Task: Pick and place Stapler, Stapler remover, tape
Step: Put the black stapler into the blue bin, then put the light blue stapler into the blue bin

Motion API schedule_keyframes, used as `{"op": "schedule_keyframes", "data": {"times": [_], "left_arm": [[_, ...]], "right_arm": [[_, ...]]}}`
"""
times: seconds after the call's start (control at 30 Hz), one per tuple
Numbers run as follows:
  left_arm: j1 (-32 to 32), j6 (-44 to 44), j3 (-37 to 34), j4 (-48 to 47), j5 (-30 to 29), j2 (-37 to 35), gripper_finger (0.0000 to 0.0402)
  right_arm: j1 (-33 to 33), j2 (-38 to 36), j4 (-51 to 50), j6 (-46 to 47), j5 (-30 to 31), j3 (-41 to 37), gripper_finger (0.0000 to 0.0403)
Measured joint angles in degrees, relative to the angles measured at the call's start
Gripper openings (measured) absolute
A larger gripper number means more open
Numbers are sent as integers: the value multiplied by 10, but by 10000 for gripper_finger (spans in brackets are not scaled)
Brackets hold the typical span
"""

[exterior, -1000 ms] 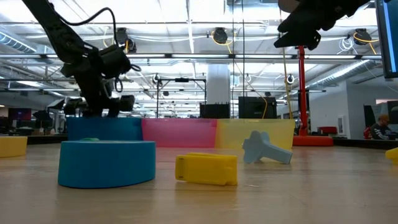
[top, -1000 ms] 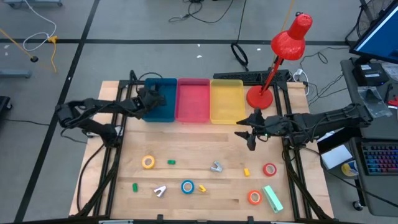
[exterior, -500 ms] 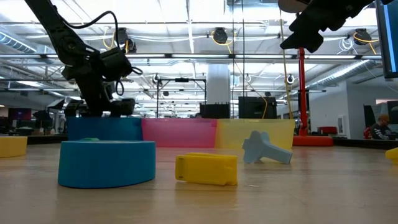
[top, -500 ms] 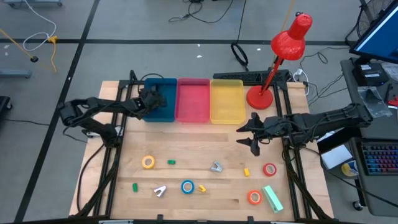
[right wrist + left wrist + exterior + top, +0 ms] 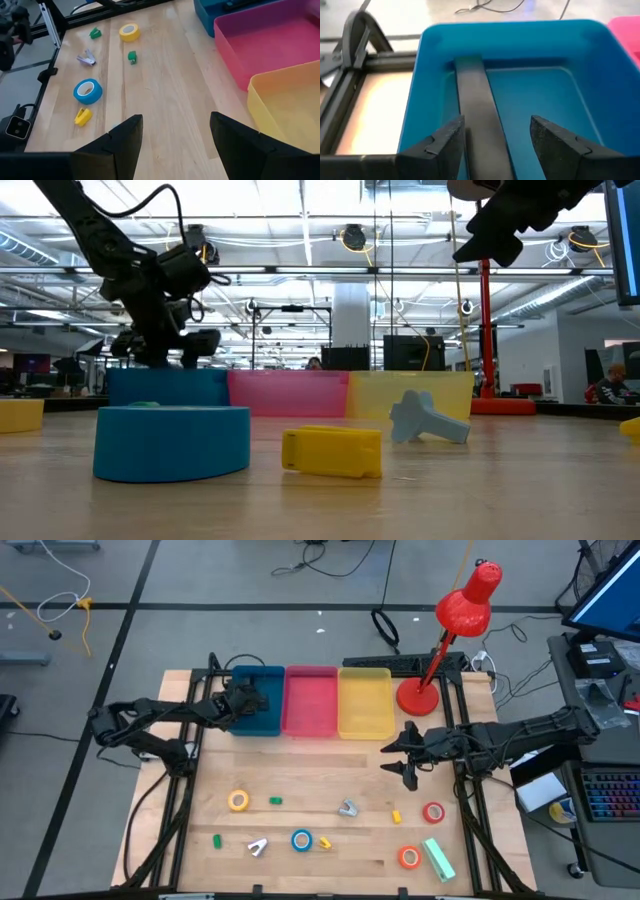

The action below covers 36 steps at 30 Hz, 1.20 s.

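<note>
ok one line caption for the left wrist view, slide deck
Left gripper open over the blue bin, a dark stapler lying inside.

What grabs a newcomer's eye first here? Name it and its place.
The red desk lamp towers at the table's far right corner, beside a row of blue, pink and yellow bins along the far edge. The left hand hangs open over the blue bin, where a dark stapler lies.

A red desk lamp (image 5: 455, 625) stands at the wooden table's (image 5: 320, 785) far right corner, just beside a row of three bins: blue (image 5: 262, 725), pink (image 5: 311, 703), yellow (image 5: 365, 705).
</note>
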Motion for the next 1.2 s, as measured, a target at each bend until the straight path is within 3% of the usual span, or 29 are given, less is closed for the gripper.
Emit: {"op": "schedule_keyframes", "data": {"times": [0.37,0.6,0.73,1.0,1.2], "left_arm": [[-7,74,0,-1,17,-64,255],[-7,66,0,0,106,-121,262],[-11,52,0,0,158,-144,262],[-43,50,0,0,164,-151,262],[-67,55,0,0,165,-151,262]], "right_arm": [[0,0,-55,0,0,0,224],[0,0,-118,59,-22,0,220],[0,0,-193,144,-95,0,214],[4,0,-286,267,-329,0,212],[36,-2,-343,380,-345,0,212]]}}
